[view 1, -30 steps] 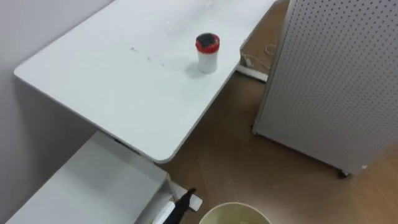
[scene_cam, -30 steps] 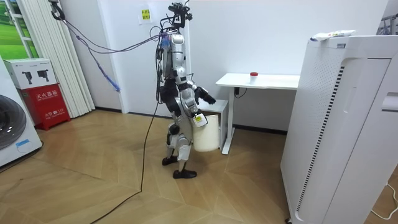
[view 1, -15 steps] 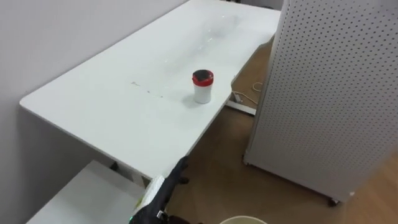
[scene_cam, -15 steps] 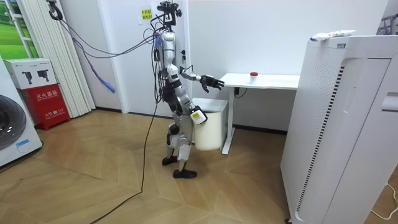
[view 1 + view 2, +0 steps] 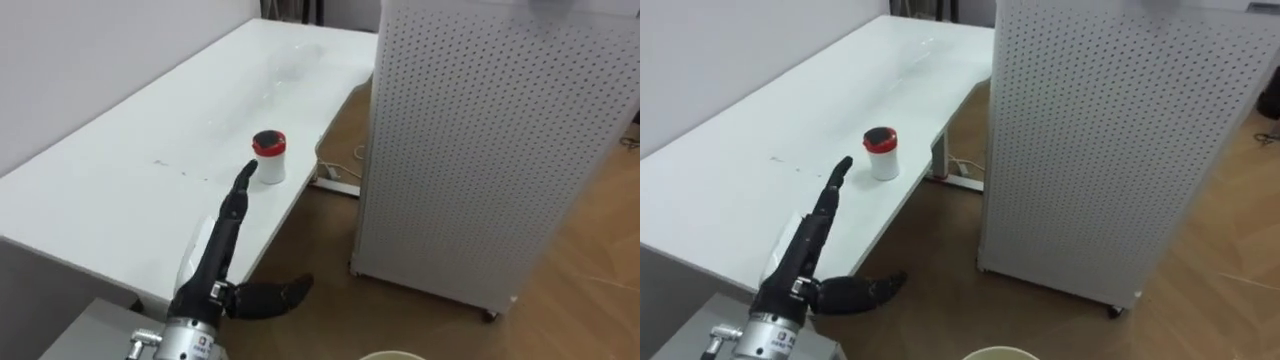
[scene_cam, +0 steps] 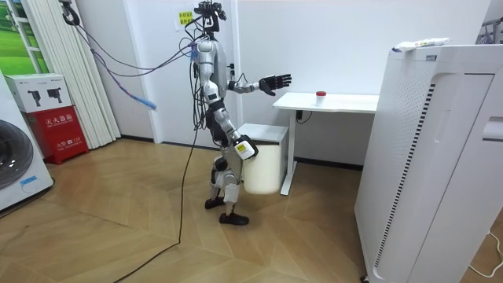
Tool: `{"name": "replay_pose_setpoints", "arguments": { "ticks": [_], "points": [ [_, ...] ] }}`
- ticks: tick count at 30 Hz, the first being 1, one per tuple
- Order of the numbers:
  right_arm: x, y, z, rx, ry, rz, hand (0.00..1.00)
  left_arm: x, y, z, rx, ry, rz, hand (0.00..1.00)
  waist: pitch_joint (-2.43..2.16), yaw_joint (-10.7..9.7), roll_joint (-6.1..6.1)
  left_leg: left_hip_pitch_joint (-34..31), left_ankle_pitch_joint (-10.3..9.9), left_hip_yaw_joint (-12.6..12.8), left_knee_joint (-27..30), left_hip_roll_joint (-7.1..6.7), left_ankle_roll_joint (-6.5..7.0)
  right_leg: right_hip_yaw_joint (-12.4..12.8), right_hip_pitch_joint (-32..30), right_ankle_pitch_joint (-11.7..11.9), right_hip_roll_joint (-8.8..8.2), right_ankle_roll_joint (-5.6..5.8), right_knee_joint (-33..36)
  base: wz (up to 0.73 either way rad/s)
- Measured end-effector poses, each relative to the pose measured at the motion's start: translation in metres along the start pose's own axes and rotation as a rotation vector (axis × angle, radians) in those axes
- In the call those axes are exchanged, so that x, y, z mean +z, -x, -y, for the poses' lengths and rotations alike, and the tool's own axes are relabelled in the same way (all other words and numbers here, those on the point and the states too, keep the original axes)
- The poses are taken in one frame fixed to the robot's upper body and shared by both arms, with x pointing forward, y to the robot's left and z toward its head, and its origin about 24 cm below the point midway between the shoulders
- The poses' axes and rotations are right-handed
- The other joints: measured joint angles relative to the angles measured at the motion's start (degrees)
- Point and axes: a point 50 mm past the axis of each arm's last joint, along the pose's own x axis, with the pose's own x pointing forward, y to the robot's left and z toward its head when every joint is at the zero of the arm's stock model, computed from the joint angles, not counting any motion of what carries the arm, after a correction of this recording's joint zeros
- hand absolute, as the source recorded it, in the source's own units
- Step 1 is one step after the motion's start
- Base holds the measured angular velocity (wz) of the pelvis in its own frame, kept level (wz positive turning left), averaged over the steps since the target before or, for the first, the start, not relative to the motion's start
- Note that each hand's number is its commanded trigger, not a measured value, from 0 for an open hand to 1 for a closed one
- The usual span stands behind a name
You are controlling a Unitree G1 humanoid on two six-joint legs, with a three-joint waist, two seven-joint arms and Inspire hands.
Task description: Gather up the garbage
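Cup (image 5: 268, 158) on table (image 5: 110, 205), panel (image 5: 480, 150) at right

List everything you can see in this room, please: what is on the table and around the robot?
table: one, white, against the wall before the robot.
jar: one, white with a red lid, upright near the table's edge.
perforated cabinet: one, white, on the floor beside the table.
low cabinet: one, white, under the table's near end.
bin: one, off-white, at the robot's right side.
washing machine: one, white, room view's left.
red box: one, beside the washing machine.
left hand: raised over the table, fingers straight, reaching toward the jar, holding nothing.
right hand: low, beside the bin.
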Motion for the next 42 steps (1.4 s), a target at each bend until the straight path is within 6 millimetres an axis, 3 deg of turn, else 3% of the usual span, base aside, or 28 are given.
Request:
{"name": "replay_pose_setpoints", "arguments": {
  "ticks": [5,11,14,16,17,18,19,20,21,23,25,26,28,30,31,33,34,35,39,42],
  "points": [
    [0.003,-0.001,0.002,0.001,0.023,0.005,1.00,-0.001,0.000,-0.005,0.045,-0.004,-0.002,0.00,0.09,0.3,-0.11,-0.2,-0.4,0.2,0.6,1.04,-0.73,-1.2,0.1,0.0,0.81,-0.51,-0.8,-0.06],
    [0.004,-0.001,0.000,0.019,0.065,0.002,1.00,-0.003,0.001,-0.013,0.090,0.001,-0.016,0.00,0.00,1.8,-0.13,-0.7,-0.6,0.1,4.3,2.46,-1.29,-5.5,1.1,-0.8,0.80,-1.92,-1.0,-0.14],
    [0.003,-0.001,-0.001,0.040,0.073,-0.005,1.00,-0.005,0.001,-0.017,0.120,0.027,-0.030,0.00,-0.07,3.0,-0.27,-3.4,-0.8,0.0,13.8,4.53,-1.50,-6.2,1.8,-2.0,0.79,-3.11,-0.9,-0.21],
    [0.001,0.000,-0.002,0.065,0.073,-0.017,1.00,-0.007,0.003,-0.020,0.140,0.049,-0.045,0.00,-0.25,3.0,0.18,-6.3,-0.6,-1.0,23.5,7.28,-1.74,-5.6,3.1,-3.4,1.95,-4.32,-0.4,-0.18],
    [0.001,0.000,-0.002,0.069,0.074,-0.019,1.00,-0.007,0.003,-0.021,0.146,0.055,-0.047,0.00,-0.27,3.1,0.22,-7.2,-0.1,-1.7,26.2,7.96,-2.20,-5.2,3.4,-3.9,2.30,-4.67,0.2,-0.22],
    [0.000,0.000,-0.003,0.074,0.081,-0.022,1.00,-0.009,0.004,-0.022,0.154,0.055,-0.056,0.00,-0.24,3.2,0.22,-9.6,1.8,-3.7,31.4,9.01,-2.62,-4.7,4.4,-4.5,2.99,-5.40,0.6,-0.25],
    [-0.001,0.000,-0.003,0.072,0.084,-0.026,1.00,-0.013,0.007,-0.021,0.159,0.055,-0.075,0.00,-0.22,3.3,0.20,-11.5,2.8,-6.1,34.2,9.13,-2.55,-3.9,5.3,-5.1,3.40,-5.91,0.7,-0.20],
    [-0.001,0.000,-0.003,0.068,0.083,-0.028,1.00,-0.015,0.008,-0.021,0.160,0.055,-0.083,0.00,-0.24,3.1,0.24,-12.6,2.6,-6.9,34.7,8.98,-2.54,-3.9,5.6,-5.4,3.48,-6.09,0.9,-0.16],
    [-0.002,0.000,-0.001,0.050,0.075,-0.032,1.00,-0.018,0.010,-0.019,0.163,0.059,-0.103,0.00,-0.21,3.0,0.22,-15.1,1.8,-8.1,34.3,8.22,-1.63,-3.3,5.9,-5.9,3.76,-6.42,1.1,-0.28],
    [-0.003,0.000,0.001,0.022,0.068,-0.040,1.00,-0.023,0.012,-0.018,0.174,0.058,-0.125,0.00,-0.10,4.0,0.03,-18.8,1.9,-8.7,31.2,6.50,-1.72,-2.3,6.0,-6.2,3.75,-6.87,1.2,-0.41],
    [-0.006,0.001,0.005,-0.007,0.070,-0.054,1.00,-0.023,0.013,-0.017,0.197,0.070,-0.133,0.00,-0.29,4.8,0.34,-22.4,2.8,-9.1,22.9,3.90,-2.23,-1.3,6.3,-6.7,3.83,-7.08,1.1,-0.29],
    [-0.006,0.002,0.006,-0.013,0.070,-0.055,1.00,-0.023,0.013,-0.016,0.206,0.074,-0.134,0.00,-0.35,4.8,0.47,-23.1,3.4,-9.1,20.8,3.25,-2.40,-1.1,6.5,-6.9,3.85,-7.07,1.1,-0.16],
    [-0.008,0.003,0.009,-0.025,0.072,-0.065,1.00,-0.025,0.016,-0.016,0.217,0.073,-0.147,0.00,-0.44,5.4,0.62,-24.2,6.8,-9.7,12.3,1.20,-2.11,0.2,7.0,-7.7,4.02,-6.84,1.2,-0.28],
    [-0.009,0.004,0.012,-0.034,0.075,-0.069,1.00,-0.028,0.020,-0.017,0.224,0.074,-0.163,0.00,-0.63,5.8,1.07,-23.8,10.1,-11.1,6.7,0.35,-1.74,1.1,7.5,-8.7,4.49,-6.50,1.4,-0.30],
    [-0.010,0.004,0.013,-0.037,0.076,-0.072,1.00,-0.029,0.022,-0.018,0.230,0.074,-0.168,0.00,-0.68,6.1,1.28,-23.1,12.9,-11.2,5.7,0.26,-0.70,1.7,7.6,-9.7,4.58,-6.16,2.0,-0.22],
    [-0.011,0.005,0.014,-0.039,0.077,-0.076,1.00,-0.030,0.023,-0.021,0.243,0.070,-0.173,0.00,-0.67,6.0,1.30,-22.0,14.1,-11.2,5.6,-0.60,0.55,1.8,8.3,-10.8,3.97,-5.42,2.1,-0.11],
    [-0.013,0.006,0.016,-0.043,0.082,-0.079,1.00,-0.030,0.023,-0.022,0.248,0.069,-0.173,0.00,-0.61,6.0,1.21,-21.6,15.6,-11.4,6.0,-1.08,1.55,1.7,8.9,-11.5,3.62,-5.00,1.8,-0.06],
    [-0.014,0.006,0.016,-0.044,0.085,-0.081,1.00,-0.030,0.023,-0.023,0.249,0.067,-0.173,0.00,-0.57,6.1,0.96,-21.5,15.7,-11.6,6.5,-1.53,1.90,1.7,9.2,-11.9,3.27,-4.75,1.8,-0.03],
    [-0.009,0.005,0.013,-0.031,0.151,-0.065,1.00,-0.030,0.022,-0.024,0.252,0.066,-0.169,0.00,-0.66,6.1,-0.01,-21.9,12.6,-11.7,8.7,-3.62,2.47,0.4,9.4,-13.8,0.47,-2.73,2.9,0.00],
    [-0.003,0.003,0.007,-0.017,0.165,-0.041,1.00,-0.028,0.019,-0.025,0.256,0.066,-0.156,0.00,-0.59,6.2,-0.47,-21.9,11.2,-12.9,9.9,-4.90,2.56,-1.8,10.1,-14.4,-1.18,-1.59,3.2,0.01]
  ]
}}
